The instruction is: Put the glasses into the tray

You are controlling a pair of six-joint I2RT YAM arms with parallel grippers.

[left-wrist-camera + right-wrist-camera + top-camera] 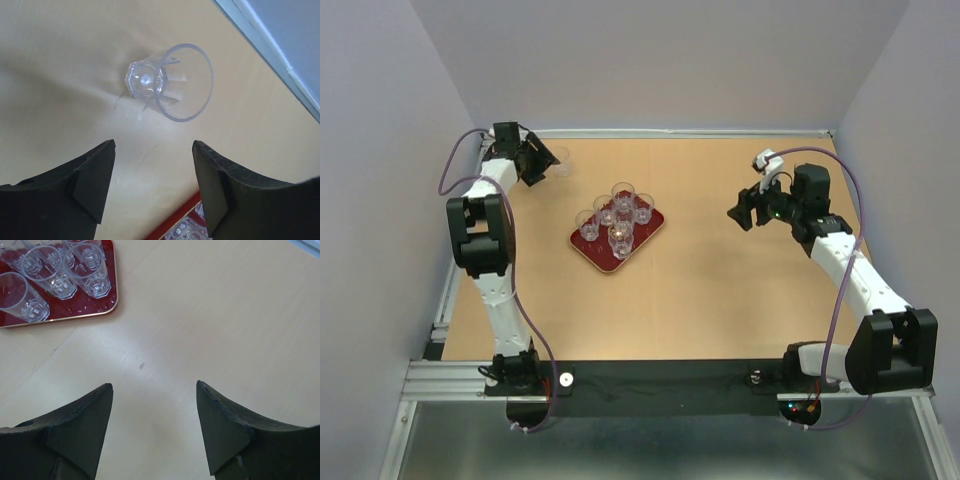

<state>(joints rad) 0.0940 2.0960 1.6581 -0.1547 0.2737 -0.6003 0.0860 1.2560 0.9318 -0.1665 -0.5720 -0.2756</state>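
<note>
Left pincer point(153, 143): stood with fingers apart, gripping nothing, poised over the far left corner of the desk point(720, 300). Faced the one loose glass point(167, 82) straight ahead, just beyond the fingertips and in line with the gap between them. Seemed to show that glass tipped, faceted base to the left and mouth to the right in the wrist view; could not be told for sure. Counted six glasses point(620, 235) standing on the tray point(596, 256), further right, mid-desk. Right pincer point(154, 387): likewise spread and empty, well apart on the right side, plainly the farther of the two from the loose glass.
</note>
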